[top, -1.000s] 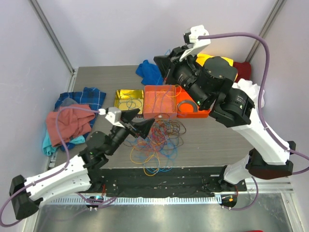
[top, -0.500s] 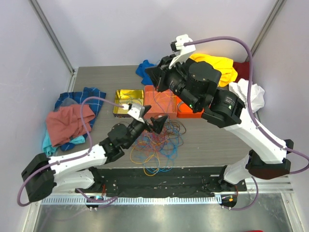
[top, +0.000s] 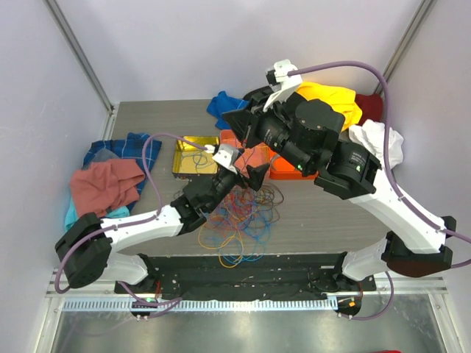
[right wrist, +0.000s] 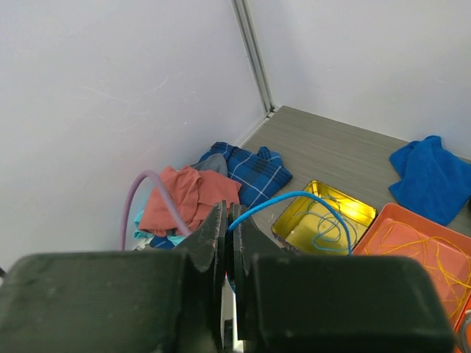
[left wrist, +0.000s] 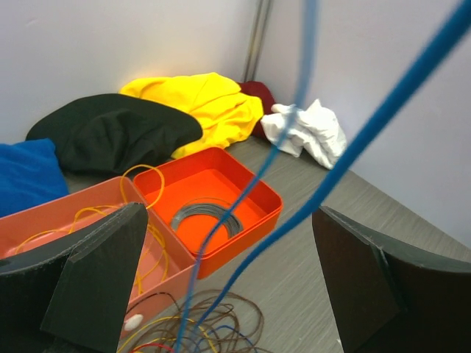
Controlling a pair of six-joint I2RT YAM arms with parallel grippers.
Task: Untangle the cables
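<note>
R gripper (right wrist: pixel 229 224) is pinched tight on a blue cable (right wrist: pixel 294 195), held high over the table (top: pixel 331 213). My L gripper (left wrist: pixel 235 250) gapes wide, grips nothing; blue strands pass btwn its fingers. Other cables (top: pixel 239 220) lie tangled well beneath it.

I am holding my left black two-finger gripper (top: pixel 255 176), fingers apart, high above the messy tangle of thin orange, yellow, red and blue wire cables (top: pixel 239 217) on the grey wood-grain table (top: pixel 147 121). My right gripper (top: pixel 232 119) is hanging high over the orange plastic tray (top: pixel 250 153).
</note>
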